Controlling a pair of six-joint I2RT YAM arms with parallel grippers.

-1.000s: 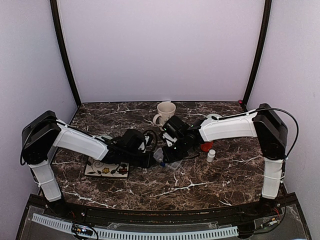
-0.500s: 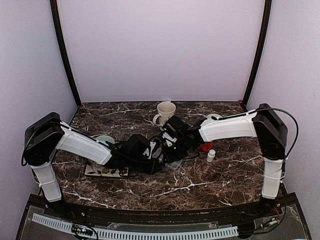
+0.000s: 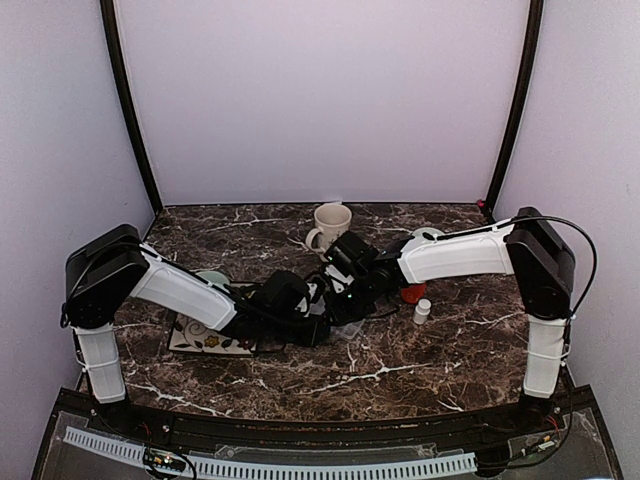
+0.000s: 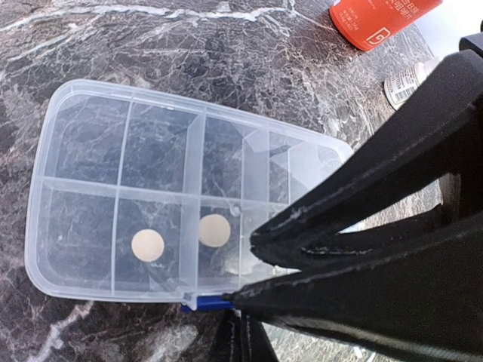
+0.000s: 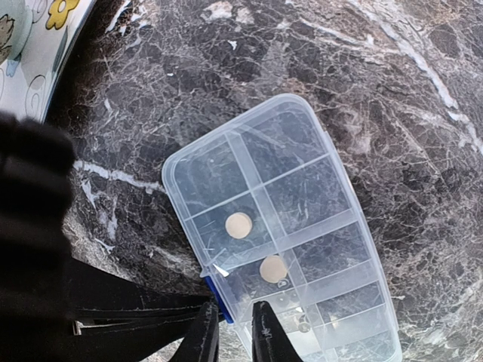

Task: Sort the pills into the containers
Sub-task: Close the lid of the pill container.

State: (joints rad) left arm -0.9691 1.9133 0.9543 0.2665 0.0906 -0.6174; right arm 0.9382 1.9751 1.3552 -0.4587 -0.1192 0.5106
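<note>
The chief hazard is judged to lie with the organiser box (image 4: 83, 113), seen flat at the middle of the tabletop (image 3: 400, 370) between the two arms. It is a light, clear shell on polished stone, so it could be slid or tipped if pressed at one edge. Both tools are crowded at one long edge by the blue latch (image 4: 207, 303), where a collision could be caused by any misaligned move. The left tool (image 4: 241, 270) is closed on nothing, its tip at the box's rim. The right tool (image 5: 234, 335) is set astride the box wall, jaws narrowly apart, and whether the wall is pinched cannot be told. Were the box jolted, the two pale discs (image 5: 239, 225), held in neighbouring compartments (image 4: 151, 151), could be thrown over the dividers. No tiny pills are made out with certainty.

The scene is enclosed by pale lilac walls (image 3: 320, 100). The tabletop is dark marble, veined white and glossy. On it are seen a flowered mat (image 3: 212, 340) at the left, a cream mug (image 3: 331, 222) at the far side, an orange bottle (image 4: 377, 19) and a small white bottle (image 3: 423, 311) at the right.
</note>
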